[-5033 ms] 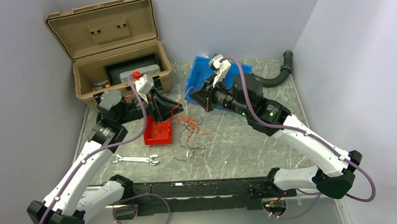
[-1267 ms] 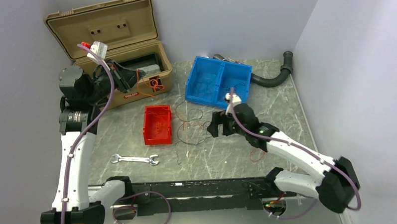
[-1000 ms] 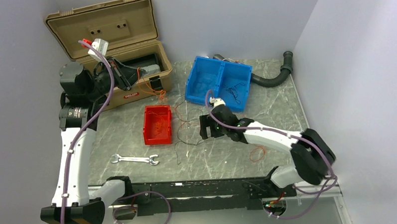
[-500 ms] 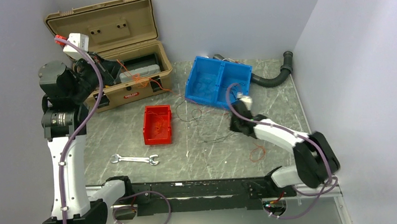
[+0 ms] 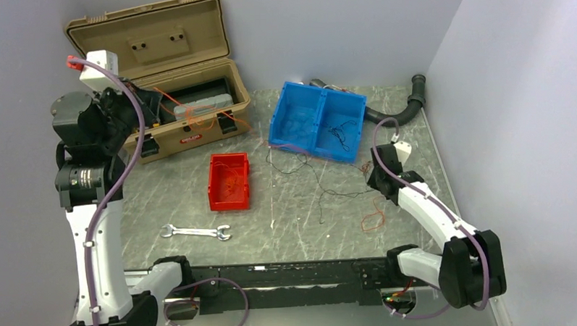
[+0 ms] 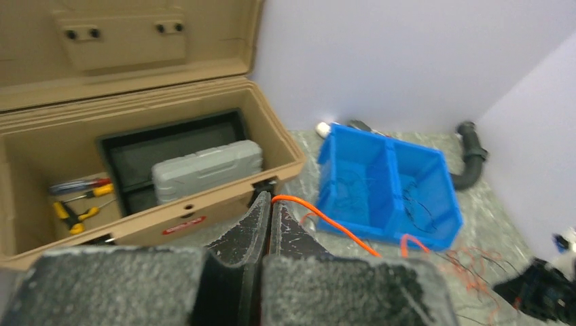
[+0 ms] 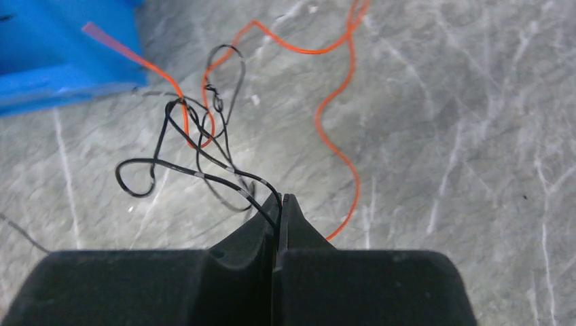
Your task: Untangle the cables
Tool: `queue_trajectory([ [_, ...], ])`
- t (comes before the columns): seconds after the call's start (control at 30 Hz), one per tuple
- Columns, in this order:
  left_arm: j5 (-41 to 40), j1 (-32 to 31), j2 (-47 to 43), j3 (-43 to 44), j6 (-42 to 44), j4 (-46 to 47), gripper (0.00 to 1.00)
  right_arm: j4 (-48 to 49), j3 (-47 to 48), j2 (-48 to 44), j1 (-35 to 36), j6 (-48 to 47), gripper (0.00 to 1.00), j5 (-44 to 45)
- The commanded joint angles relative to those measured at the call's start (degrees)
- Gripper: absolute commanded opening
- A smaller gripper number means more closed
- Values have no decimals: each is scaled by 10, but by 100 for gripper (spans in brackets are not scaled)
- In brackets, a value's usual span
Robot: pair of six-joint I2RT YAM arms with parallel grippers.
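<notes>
Partway through this one, I'd say. The left claw (image 6: 267,204) is pressed together and pinching an orange wire (image 6: 326,221), holding it up in front of the open toolbox (image 5: 198,133). That strand is running down toward the counter (image 5: 310,238) near the blue bin (image 5: 319,97).

The right claw (image 7: 280,202) is also clamped tight, pinching a black wire (image 7: 234,173) low over the counter on the right side. The black strand is stretching leftward toward the bin's near corner.

What looks done: some black strands are lying in the right half of the blue bin, a few orange ones are sitting in the red bin (image 5: 216,202), and one orange loop (image 5: 373,219) is lying on the counter by itself.

What's left: the rest of the cables (image 7: 204,125) aren't apart yet. In the right wrist view the black loops are crossing each other, and an orange strand is threading through them beside the bin. My guess is that snag needs pulling free before these two can be sorted.
</notes>
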Motion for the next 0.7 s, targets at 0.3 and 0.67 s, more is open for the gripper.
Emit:
queue_trajectory([
  [0.3, -51, 14, -56, -14, -1, 60, 0, 7, 1, -26, -100, -14, 14, -108],
  [0.67, 94, 14, -19, -38, -49, 125, 0, 16, 45, -138, -74, -101, 93, -241],
])
